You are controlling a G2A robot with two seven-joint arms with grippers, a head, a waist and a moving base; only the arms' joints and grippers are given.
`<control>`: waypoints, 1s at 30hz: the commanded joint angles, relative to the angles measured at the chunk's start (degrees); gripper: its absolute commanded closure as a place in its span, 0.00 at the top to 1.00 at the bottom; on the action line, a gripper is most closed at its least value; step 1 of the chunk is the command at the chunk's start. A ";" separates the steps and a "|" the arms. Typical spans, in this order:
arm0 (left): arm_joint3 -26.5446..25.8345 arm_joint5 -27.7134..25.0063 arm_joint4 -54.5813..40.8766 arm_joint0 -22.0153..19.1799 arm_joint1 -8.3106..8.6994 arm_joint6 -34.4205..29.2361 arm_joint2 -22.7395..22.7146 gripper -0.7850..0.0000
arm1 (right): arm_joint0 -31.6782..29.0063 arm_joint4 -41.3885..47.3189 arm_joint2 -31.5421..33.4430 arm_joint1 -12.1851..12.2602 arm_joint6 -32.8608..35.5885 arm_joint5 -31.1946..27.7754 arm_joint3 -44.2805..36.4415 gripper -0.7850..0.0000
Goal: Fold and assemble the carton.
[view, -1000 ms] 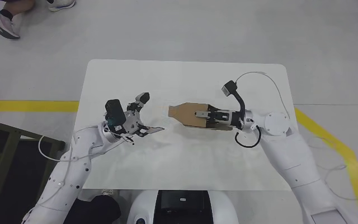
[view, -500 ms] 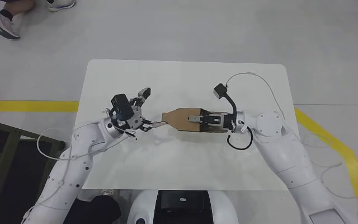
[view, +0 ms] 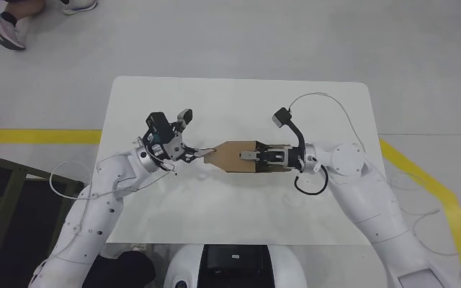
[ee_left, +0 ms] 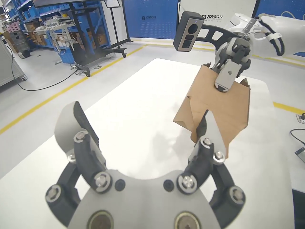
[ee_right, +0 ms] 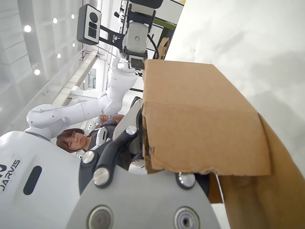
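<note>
The left gripper [view: 193,137] is spread wide, one finger at the near end of the carton [view: 234,155], seemingly touching it, though the contact is hard to confirm. The carton hangs flat, well above the middle of the table [view: 238,101], with the right gripper [view: 252,153] clamped on its far panel. The step in hand looks like folding the end flap with that finger. Next, the left finger needs to push that end flap in so the carton's end can be closed. A loose cable [view: 338,101] lies far right, well apart.
</note>
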 commanded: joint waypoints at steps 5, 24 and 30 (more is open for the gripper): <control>0.67 -0.68 -1.38 0.13 -0.08 -0.02 -0.08 1.00 | -0.10 1.20 0.13 -0.02 0.75 -0.30 -0.79 0.00; 2.14 -4.00 -6.78 0.18 -0.53 -0.74 0.54 1.00 | 0.44 4.43 -1.02 -0.57 2.35 -0.97 -1.22 0.00; 1.74 -4.74 -6.20 0.70 -0.60 -0.02 0.75 1.00 | 0.30 6.99 -0.83 -0.69 3.27 -1.54 -1.27 0.00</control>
